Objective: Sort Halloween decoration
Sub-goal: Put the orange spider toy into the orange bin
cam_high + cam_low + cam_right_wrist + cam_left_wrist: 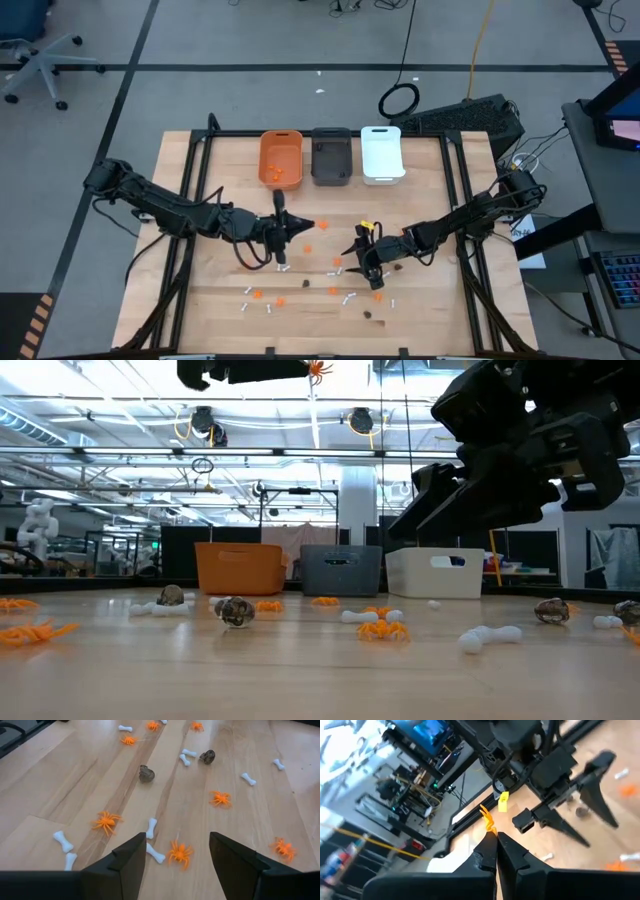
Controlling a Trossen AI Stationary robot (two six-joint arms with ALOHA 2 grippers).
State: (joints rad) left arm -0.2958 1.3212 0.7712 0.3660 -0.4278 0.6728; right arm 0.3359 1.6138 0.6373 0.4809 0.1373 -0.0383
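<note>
Left gripper (495,845) pinches an orange spider (487,820) short of the orange bin (281,158); right gripper (175,852) gapes above another spider (180,853) mid-table.

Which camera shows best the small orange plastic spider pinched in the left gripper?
The left wrist view: the small orange plastic spider sticks out of the shut left gripper. The high view shows an orange speck; the low view shows it dangling; the right wrist view misses it.
</note>
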